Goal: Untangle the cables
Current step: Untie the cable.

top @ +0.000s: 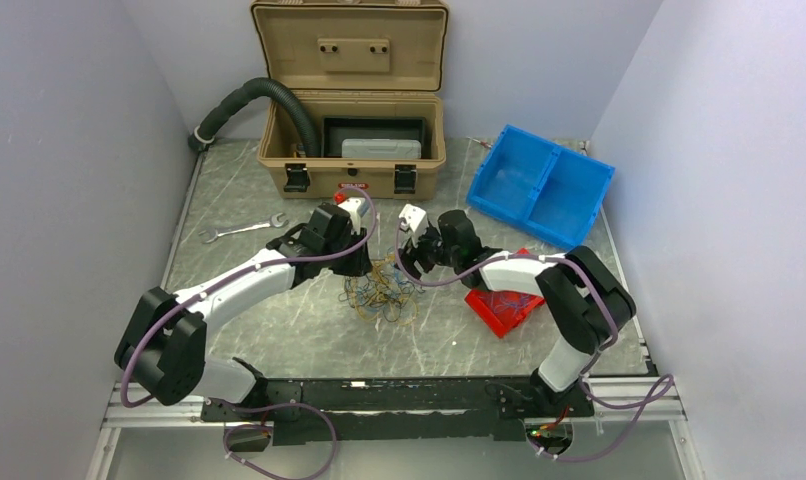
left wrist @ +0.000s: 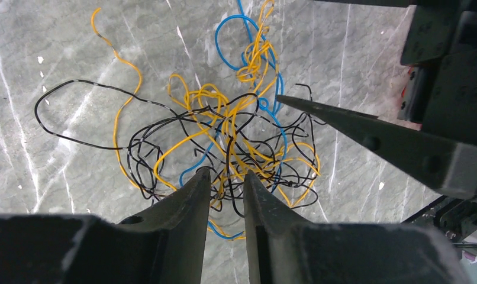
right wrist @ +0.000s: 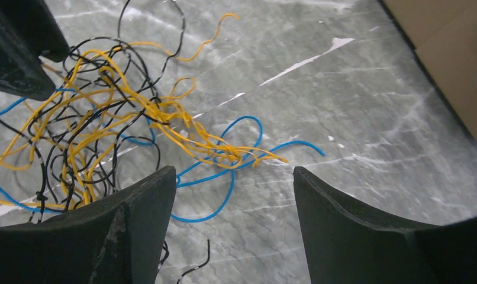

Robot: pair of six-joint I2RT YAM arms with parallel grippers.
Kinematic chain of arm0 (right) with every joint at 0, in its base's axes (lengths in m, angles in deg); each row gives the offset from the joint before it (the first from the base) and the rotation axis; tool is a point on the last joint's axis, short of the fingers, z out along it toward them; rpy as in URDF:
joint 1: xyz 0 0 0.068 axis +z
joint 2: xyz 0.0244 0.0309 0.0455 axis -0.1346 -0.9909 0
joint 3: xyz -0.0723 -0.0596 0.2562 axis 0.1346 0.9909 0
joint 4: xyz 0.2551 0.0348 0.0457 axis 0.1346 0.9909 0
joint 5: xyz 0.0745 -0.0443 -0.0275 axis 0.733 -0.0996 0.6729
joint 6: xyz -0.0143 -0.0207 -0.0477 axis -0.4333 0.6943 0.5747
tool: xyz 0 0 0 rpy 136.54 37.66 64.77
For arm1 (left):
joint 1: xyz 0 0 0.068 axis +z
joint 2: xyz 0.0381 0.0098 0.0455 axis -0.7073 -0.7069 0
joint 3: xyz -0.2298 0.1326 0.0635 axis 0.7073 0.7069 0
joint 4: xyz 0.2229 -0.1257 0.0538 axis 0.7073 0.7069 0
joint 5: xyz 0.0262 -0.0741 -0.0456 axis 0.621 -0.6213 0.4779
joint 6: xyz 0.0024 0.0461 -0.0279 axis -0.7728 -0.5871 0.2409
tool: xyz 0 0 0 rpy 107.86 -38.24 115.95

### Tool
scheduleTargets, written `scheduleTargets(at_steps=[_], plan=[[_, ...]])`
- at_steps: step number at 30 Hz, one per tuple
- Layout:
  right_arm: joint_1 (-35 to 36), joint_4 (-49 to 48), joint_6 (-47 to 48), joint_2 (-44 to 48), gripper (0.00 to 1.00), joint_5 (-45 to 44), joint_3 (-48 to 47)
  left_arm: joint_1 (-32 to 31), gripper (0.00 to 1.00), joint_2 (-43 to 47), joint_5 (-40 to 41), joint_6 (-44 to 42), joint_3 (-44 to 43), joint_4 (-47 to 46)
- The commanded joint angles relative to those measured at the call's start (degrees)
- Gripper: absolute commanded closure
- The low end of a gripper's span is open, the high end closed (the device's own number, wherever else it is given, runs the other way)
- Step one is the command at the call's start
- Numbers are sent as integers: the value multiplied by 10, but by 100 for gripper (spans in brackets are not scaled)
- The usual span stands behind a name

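The cables [top: 382, 293] lie as one loose tangle of thin blue, yellow-orange and black wires on the marbled table, between the two arms. In the left wrist view the tangle [left wrist: 236, 130] spreads ahead of my left gripper [left wrist: 227, 174]. Its jaws stand a narrow gap apart, with black and yellow strands running between the tips. My right gripper [right wrist: 235, 171] is wide open over the right end of the tangle [right wrist: 106, 130], with a blue loop near its left finger. From above, the left gripper [top: 362, 264] and the right gripper [top: 411, 262] flank the tangle's far edge.
An open tan case [top: 354, 150] stands at the back, with a black corrugated hose [top: 249, 100] entering it. A blue bin [top: 541, 185] sits at the back right, a red tray [top: 504, 305] under the right arm, and a wrench [top: 241, 229] at the left.
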Motion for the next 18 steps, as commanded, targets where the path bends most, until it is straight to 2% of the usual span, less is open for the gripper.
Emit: scheduleTargets(at_steps=[1, 4, 7, 10, 13, 14, 15, 18], plan=[[-1, -23, 52, -23, 25, 78, -30, 0, 70, 11, -13, -13, -16, -20], [0, -9, 57, -52, 26, 90, -56, 0, 77, 10, -16, -15, -20, -17], [1, -57, 48, -60, 27, 100, -45, 0, 81, 8, -14, -16, -22, -14], [10, -75, 58, -62, 33, 102, -37, 0, 86, 6, -12, -17, -25, -10], [14, -45, 74, -70, 61, 103, -51, 0, 100, 6, -7, -17, -30, -5], [14, -32, 79, -70, 76, 103, -54, 0, 100, 8, -3, -16, -31, -2], [14, -21, 83, -68, 98, 108, -56, 0, 100, 11, 6, -15, -32, 0], [14, -36, 69, -42, 100, 97, -31, 2, 100, 32, 41, -6, -25, 9]])
